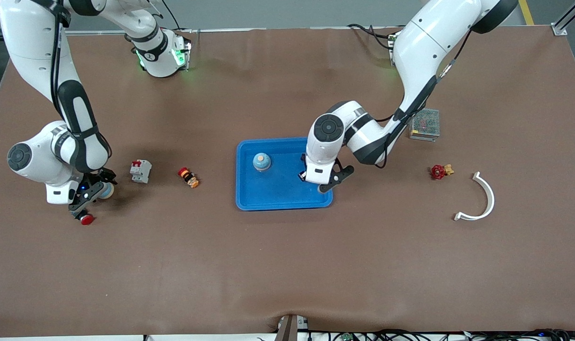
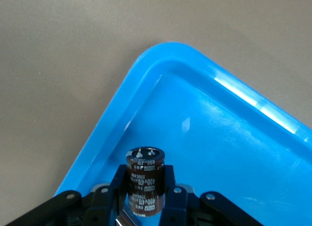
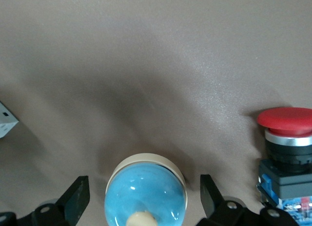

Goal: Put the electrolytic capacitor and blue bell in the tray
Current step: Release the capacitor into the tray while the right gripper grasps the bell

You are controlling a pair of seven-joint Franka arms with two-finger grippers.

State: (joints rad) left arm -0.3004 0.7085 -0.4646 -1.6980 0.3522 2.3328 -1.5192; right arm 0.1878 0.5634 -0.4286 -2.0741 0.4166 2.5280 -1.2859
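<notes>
Brown matting covers the table, and the blue tray (image 1: 278, 189) sits at the centre of the front view. One blue bell (image 1: 261, 161) already stands in its upper left part. Over the tray's right edge, the left gripper (image 1: 315, 182) pinches the electrolytic capacitor (image 2: 145, 179). At the frame's left, the right gripper (image 1: 95, 195) hangs with fingers spread around a second blue bell (image 3: 145, 197), beside a red push button (image 1: 86, 219).
</notes>
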